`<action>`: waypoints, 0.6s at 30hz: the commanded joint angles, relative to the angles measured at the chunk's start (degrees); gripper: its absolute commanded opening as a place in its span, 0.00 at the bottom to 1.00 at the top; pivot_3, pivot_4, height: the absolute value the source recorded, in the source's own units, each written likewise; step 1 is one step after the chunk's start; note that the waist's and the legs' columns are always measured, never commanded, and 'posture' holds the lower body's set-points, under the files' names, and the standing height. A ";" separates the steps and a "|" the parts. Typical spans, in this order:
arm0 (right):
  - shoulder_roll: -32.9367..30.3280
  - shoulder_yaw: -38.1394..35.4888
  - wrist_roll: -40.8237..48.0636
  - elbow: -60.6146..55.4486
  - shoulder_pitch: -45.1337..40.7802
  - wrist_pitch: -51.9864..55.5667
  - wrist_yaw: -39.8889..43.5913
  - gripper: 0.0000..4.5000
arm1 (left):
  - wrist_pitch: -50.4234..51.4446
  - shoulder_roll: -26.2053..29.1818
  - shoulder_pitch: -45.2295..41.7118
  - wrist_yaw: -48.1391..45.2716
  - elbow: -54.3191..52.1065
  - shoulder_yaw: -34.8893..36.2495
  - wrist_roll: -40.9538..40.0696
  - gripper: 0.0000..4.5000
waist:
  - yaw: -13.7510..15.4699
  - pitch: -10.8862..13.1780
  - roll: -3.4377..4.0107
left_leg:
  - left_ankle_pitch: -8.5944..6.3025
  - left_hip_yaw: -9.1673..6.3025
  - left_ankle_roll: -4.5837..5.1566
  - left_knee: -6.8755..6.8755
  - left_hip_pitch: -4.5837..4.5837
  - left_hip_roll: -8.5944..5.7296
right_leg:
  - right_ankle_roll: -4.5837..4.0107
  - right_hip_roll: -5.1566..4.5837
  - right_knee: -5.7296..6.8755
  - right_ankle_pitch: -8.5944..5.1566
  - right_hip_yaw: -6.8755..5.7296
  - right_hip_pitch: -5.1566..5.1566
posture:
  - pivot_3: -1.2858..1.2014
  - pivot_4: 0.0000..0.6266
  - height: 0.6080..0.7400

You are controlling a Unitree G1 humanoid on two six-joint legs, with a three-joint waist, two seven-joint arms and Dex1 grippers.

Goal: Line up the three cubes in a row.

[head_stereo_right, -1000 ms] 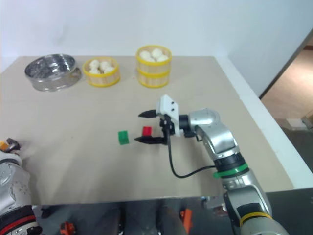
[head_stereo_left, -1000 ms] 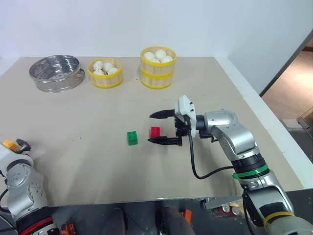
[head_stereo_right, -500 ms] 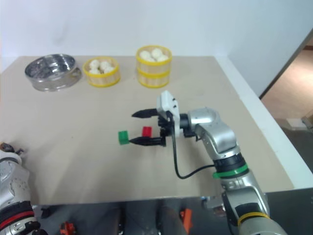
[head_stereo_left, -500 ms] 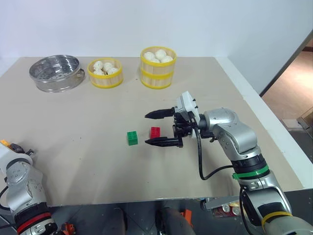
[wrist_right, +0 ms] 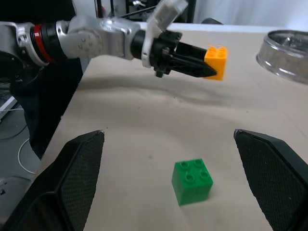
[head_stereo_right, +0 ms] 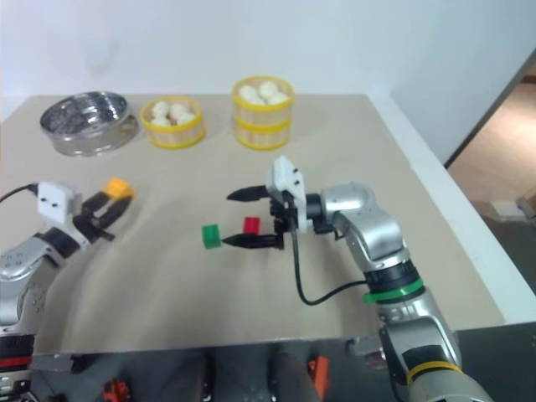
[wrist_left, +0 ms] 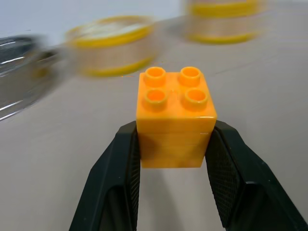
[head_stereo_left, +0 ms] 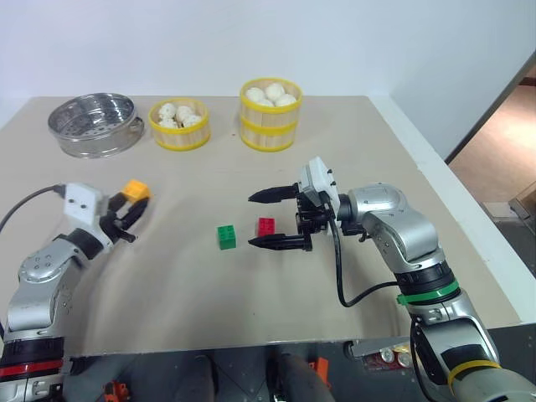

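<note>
The baskets and metal steamer (wrist_left: 19, 72) behind are blurred in the left wrist view. The left gripper (head_stereo_left: 132, 206) is clamped on the orange block (wrist_left: 175, 118), held above the table (head_stereo_left: 167, 285). The right gripper (head_stereo_left: 270, 219) gapes wide and empty, its fingers above the red block (head_stereo_left: 266, 225); the green block (head_stereo_left: 226, 236) sits just beside it.

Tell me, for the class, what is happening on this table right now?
The left gripper holds the orange-yellow cube clamped above the table. The right gripper hangs open above the red cube, which sits beside the green cube. The row lacks its third cube.
</note>
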 commanded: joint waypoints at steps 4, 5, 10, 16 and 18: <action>-1.11 -0.56 -1.60 0.38 -1.50 -1.98 0.10 1.00 | -7.40 3.45 -1.80 -23.83 6.58 -6.37 -1.46 0.37 | 0.10 0.02 0.04 | 0.00 -0.06 0.01 -0.13 0.04 0.03 | 0.06 0.15 0.02 -0.07 0.00 -0.01 | 0.52 0.24 1.00; -1.34 -0.63 -1.71 0.30 -1.43 -1.96 0.04 1.00 | -7.75 3.91 -2.30 -25.99 7.76 -6.84 -1.27 0.37 | 0.10 0.02 0.04 | -0.01 -0.10 0.01 -0.13 0.02 0.05 | 0.07 0.21 0.02 -0.08 0.01 -0.01 | 0.52 0.24 1.00; -2.37 -1.13 -1.87 -0.46 -0.94 -1.57 -0.42 1.00 | -10.78 5.45 -6.54 -32.65 15.21 -8.02 0.73 0.37 | 0.23 0.03 0.05 | 0.00 -0.28 0.01 -0.12 -0.02 0.12 | 0.06 0.38 0.06 -0.12 -0.01 -0.01 | 0.52 0.24 1.00; -3.44 -1.36 -1.59 -2.07 0.28 -0.91 -1.29 1.00 | -14.79 5.78 -11.70 -36.88 23.48 -9.41 3.69 0.37 | 0.19 0.03 0.06 | 0.00 -0.26 0.02 -0.07 -0.02 0.11 | 0.08 0.38 0.07 -0.10 0.01 0.00 | 0.52 0.24 1.00; -3.70 -1.44 -1.47 -2.33 0.49 -0.74 -1.48 1.00 | -15.43 5.85 -12.11 -37.98 24.36 -9.57 4.06 0.37 | 0.17 0.03 0.06 | 0.00 -0.26 0.02 -0.08 -0.04 0.11 | 0.08 0.39 0.06 -0.12 0.01 -0.01 | 0.52 0.24 1.00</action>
